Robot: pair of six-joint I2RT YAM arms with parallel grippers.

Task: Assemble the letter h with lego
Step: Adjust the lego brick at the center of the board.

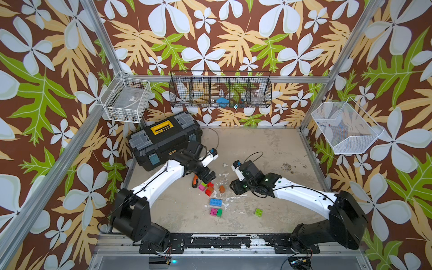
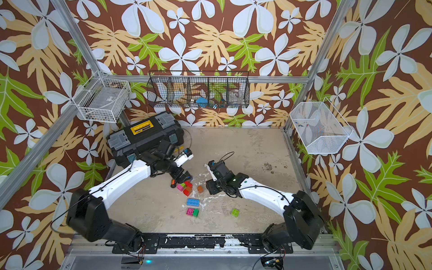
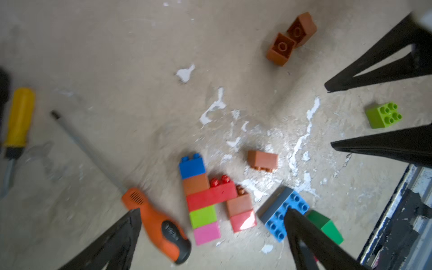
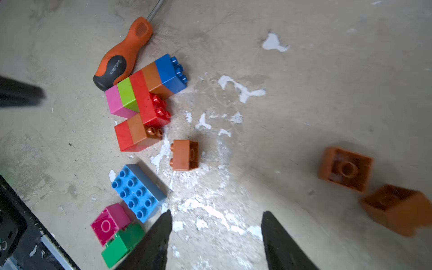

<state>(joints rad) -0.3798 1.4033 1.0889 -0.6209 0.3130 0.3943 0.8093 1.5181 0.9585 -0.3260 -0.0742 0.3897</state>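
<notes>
Field notes: the letter h lies flat on the desk, in the lower middle of the frame in both top views, just right of the orange screwdriver. Its column runs pink, green, red, brown, blue, with a short brown-and-red leg alongside. The left jaws hang just above it, spread wide and empty. The right jaws, right of centre, stand apart with nothing between them. Loose lego: brown brick just right of the h, long blue brick below, pink-green pair lower still, light green brick well apart at lower right.
</notes>
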